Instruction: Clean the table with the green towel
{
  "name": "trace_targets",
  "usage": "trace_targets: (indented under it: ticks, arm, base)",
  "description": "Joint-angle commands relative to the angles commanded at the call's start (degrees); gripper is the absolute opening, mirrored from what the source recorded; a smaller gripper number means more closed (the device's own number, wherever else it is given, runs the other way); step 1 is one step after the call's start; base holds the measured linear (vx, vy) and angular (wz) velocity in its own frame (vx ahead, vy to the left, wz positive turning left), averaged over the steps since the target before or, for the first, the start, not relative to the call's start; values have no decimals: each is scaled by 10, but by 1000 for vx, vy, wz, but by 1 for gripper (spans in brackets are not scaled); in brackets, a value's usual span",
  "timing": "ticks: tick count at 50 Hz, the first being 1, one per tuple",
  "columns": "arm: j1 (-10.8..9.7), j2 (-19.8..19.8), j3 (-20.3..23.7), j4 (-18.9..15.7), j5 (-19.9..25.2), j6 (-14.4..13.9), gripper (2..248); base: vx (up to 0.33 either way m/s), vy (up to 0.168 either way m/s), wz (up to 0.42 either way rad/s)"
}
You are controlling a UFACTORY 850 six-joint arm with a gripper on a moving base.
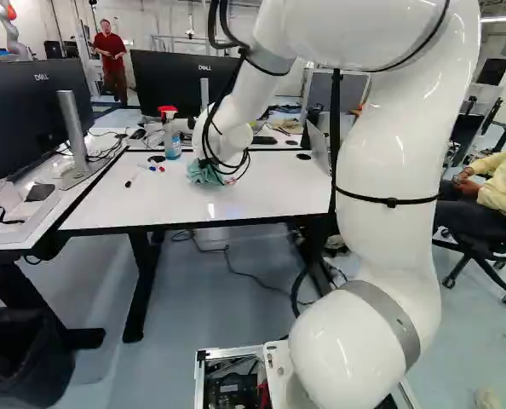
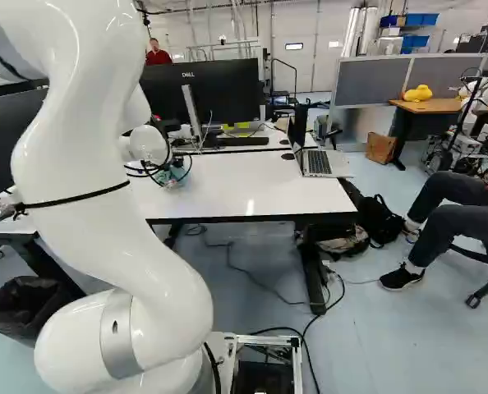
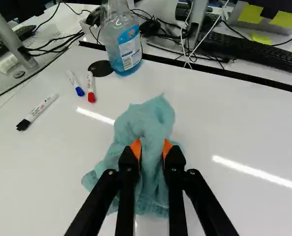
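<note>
In the left base view, my gripper point(image 1: 215, 164) is low over the white table point(image 1: 274, 189), partly hidden by cables. The green towel point(image 1: 200, 175) lies bunched on the tabletop beneath it. Seen from the wrist, the gripper point(image 3: 151, 147) pinches a fold of the towel point(image 3: 145, 117) between its two orange pads, and loose cloth spreads around and under the fingers. The right base view shows a little of the towel point(image 2: 175, 176) behind the arm's cables.
Ahead of the towel stand a spray bottle point(image 3: 126, 45) and a black disc point(image 3: 101, 68). Blue point(image 3: 75, 82), red point(image 3: 91, 87) and black point(image 3: 37, 112) markers lie beside them. A laptop point(image 2: 318, 162) sits at the table's far side. Monitors point(image 2: 199, 92) rise behind; another robot point(image 1: 13, 27) stands far back.
</note>
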Motion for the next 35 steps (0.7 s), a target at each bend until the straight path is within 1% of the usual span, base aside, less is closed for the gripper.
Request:
trace_targets:
  ticks: [8,27,35]
  arm:
    - [0,-12,-2,0,0,0,65]
    - [0,-12,-2,0,0,0,65]
    - [0,-19,-4,0,0,0,65]
  base:
    - [0,0,0]
    - [0,0,0]
    - [0,0,0]
